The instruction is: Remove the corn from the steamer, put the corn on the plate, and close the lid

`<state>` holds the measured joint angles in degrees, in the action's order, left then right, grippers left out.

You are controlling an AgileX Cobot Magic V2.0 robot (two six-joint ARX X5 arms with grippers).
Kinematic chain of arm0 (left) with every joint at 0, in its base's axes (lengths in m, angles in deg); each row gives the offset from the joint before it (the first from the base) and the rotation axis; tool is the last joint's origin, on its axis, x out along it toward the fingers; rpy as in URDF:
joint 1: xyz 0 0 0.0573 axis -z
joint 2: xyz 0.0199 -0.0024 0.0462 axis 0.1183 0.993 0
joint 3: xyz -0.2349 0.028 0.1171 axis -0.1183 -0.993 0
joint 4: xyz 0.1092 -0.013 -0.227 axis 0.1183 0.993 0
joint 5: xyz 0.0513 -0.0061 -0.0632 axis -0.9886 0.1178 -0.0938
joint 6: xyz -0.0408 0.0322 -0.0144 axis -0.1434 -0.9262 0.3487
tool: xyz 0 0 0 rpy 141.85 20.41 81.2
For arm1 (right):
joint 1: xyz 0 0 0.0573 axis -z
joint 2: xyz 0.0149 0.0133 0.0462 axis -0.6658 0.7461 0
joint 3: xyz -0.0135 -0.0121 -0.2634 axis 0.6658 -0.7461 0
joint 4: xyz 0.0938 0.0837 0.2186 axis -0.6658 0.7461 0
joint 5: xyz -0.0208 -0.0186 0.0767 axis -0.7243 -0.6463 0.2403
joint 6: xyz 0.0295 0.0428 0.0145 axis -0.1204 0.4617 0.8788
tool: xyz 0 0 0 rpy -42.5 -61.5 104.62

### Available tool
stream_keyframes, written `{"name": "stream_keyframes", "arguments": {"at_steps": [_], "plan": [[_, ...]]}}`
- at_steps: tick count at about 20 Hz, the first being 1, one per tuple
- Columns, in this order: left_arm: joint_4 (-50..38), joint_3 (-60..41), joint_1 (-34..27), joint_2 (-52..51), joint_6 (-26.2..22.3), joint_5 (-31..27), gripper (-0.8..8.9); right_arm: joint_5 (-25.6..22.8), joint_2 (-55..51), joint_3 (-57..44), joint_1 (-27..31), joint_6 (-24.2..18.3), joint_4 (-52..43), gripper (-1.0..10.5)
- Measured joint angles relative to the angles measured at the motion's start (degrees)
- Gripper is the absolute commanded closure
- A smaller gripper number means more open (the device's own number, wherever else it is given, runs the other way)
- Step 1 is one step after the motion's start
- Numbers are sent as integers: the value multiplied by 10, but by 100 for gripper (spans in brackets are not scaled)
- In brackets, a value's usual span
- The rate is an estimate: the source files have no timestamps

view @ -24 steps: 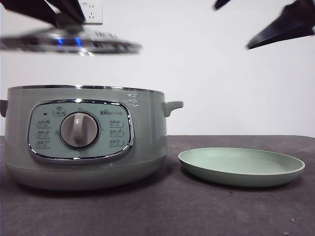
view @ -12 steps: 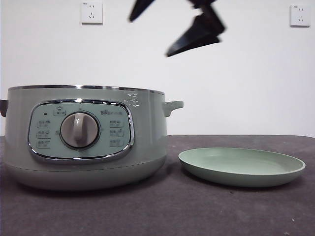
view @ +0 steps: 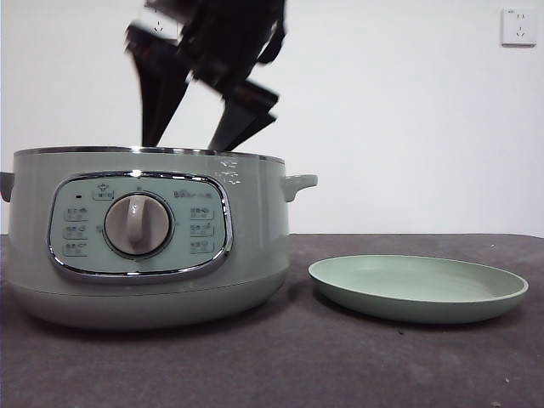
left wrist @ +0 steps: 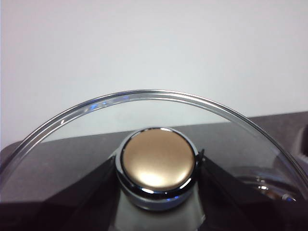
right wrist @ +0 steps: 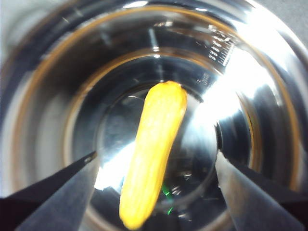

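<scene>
Dark tabletop: our right gripper hangs released over the corn in the steamer; left gripper grasps the lid

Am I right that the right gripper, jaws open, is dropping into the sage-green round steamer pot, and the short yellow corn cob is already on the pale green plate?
Not quite. The right wrist view shows the short yellow corn cob lying in the steamer pot, between the open right gripper jaws. The pale green plate holds no corn.
</scene>
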<state>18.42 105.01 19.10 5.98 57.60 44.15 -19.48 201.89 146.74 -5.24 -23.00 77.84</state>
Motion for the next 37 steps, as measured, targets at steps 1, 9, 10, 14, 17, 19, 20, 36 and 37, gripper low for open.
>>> {"name": "stream_keyframes", "arguments": {"at_steps": [1,9,10,14,17,19,20,36,37], "plan": [[4,0,0,1,0,0,822,-3,16,7,-6,-4,2,541],[7,0,0,0,0,0,822,-14,83,10,-14,-12,-9,614],[10,0,0,0,0,0,823,-14,85,10,-13,-12,-15,646],[19,0,0,0,0,1,822,-16,105,14,-14,-10,-17,836],[33,0,0,0,0,2,822,-17,104,14,-18,-4,-25,963],[33,0,0,0,0,2,823,-54,83,17,-19,0,-8,963],[33,0,0,0,0,2,822,-74,57,18,-17,0,4,963],[-42,0,0,155,45,215,822,-91,-138,-35,205,73,289,963],[-42,0,0,158,49,214,822,-91,-138,-62,207,75,275,963]]}}
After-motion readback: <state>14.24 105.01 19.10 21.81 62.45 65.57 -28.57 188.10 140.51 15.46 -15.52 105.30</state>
